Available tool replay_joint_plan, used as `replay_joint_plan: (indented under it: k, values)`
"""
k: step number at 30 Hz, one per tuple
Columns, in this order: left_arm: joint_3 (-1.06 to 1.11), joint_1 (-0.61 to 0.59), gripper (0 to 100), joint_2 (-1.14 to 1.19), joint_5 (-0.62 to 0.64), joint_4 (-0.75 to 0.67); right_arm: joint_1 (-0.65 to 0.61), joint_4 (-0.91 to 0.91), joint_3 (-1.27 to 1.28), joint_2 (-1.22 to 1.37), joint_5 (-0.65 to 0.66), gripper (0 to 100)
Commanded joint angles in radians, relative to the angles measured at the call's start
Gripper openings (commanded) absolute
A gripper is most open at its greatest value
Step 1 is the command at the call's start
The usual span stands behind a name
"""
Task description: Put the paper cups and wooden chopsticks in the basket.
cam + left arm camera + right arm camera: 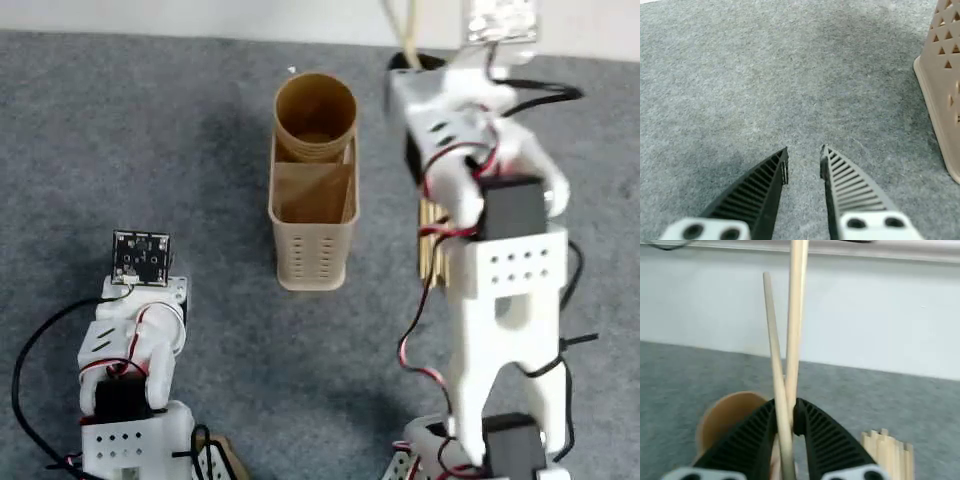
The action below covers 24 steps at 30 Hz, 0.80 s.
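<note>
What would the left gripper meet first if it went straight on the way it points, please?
Probably the grey felt table cover; the left gripper points clear of the beige perforated basket.

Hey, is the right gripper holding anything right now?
Yes. The right gripper is shut on two wooden chopsticks, which cross between its jaws and stick out past them.

I'm counting two single wooden chopsticks (796, 315), I'm seeing one basket (313, 255), and I'm looking at one nested stack of paper cups (315, 120), number unclear, plus one bundle (885, 452) of more sticks, too tight for counting.
</note>
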Motion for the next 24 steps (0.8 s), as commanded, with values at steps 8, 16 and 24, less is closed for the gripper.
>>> replay_joint_plan:
  k: [8, 16, 24]
  values:
    - [0.039, 0.016, 14, -0.013, -0.011, -0.081, -0.188, -0.576, 0.691, -0.326, -0.005, 1.0]
    - [0.039, 0.016, 14, -0.013, -0.011, -0.080, -0.206, -0.708, 1.049, -0.479, 0.002, 1.5]
    - [0.039, 0.016, 14, -0.012, -0.011, -0.080, -0.177, -0.665, 1.098, -0.568, 0.060, 26.5]
